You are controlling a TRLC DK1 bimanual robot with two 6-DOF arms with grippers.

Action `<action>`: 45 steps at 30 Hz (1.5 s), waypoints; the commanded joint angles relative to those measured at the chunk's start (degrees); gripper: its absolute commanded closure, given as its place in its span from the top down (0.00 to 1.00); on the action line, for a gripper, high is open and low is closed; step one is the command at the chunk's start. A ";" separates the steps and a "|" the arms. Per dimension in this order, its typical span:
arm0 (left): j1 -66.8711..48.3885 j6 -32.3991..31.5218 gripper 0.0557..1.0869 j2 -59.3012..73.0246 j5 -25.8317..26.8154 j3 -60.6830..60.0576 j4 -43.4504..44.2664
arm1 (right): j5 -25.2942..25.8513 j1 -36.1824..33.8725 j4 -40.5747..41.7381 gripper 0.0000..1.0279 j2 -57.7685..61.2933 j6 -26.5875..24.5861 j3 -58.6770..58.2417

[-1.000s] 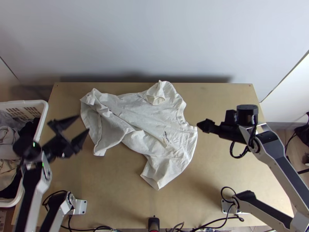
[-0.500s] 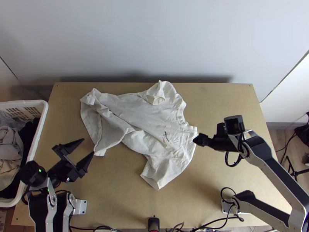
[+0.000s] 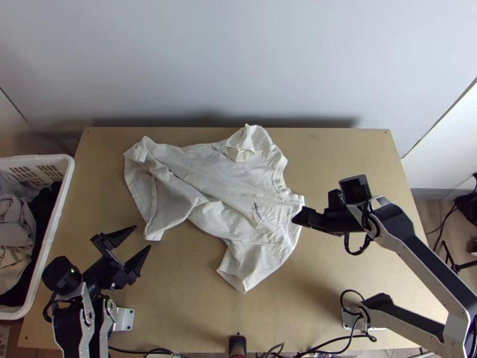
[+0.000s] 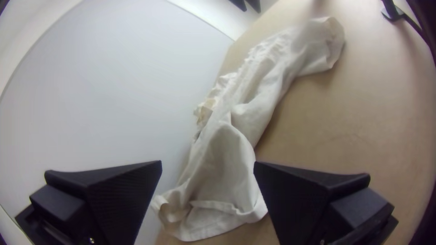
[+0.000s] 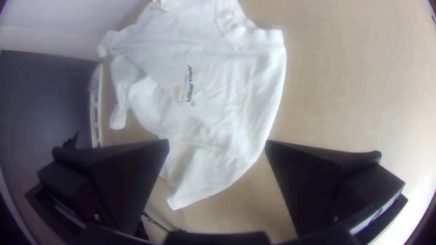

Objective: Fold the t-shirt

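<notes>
In the top view my left gripper (image 3: 143, 238) stands open at the table's lower left, just short of the shirt's hem. My right gripper (image 3: 296, 219) is at the shirt's collar side, over its edge. The white t-shirt (image 3: 208, 173) lies askew and wrinkled, its hem end bunched at the left, one sleeve crumpled at the top, the other pointing to the near edge. The left wrist view has my left gripper (image 4: 208, 165) with fingers apart, the t-shirt (image 4: 254, 104) beyond. In the right wrist view my right gripper (image 5: 217, 145) is open too, facing the t-shirt (image 5: 209, 100).
A white basket (image 3: 62, 179) with clothes stands at the table's left side. Bare wood (image 3: 334, 149) lies right of the shirt, and more toward the near edge (image 3: 179, 298). Cables and a small black device (image 3: 237, 345) are at the near edge.
My left gripper has moved toward the near edge and slightly right. My right gripper has come left and a little nearer, up to the shirt's collar side. The shirt lies as before.
</notes>
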 commanded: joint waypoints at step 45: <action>-31.03 13.02 0.95 36.37 -42.18 2.27 17.55 | -16.50 -4.93 -1.67 0.95 -1.63 6.16 4.08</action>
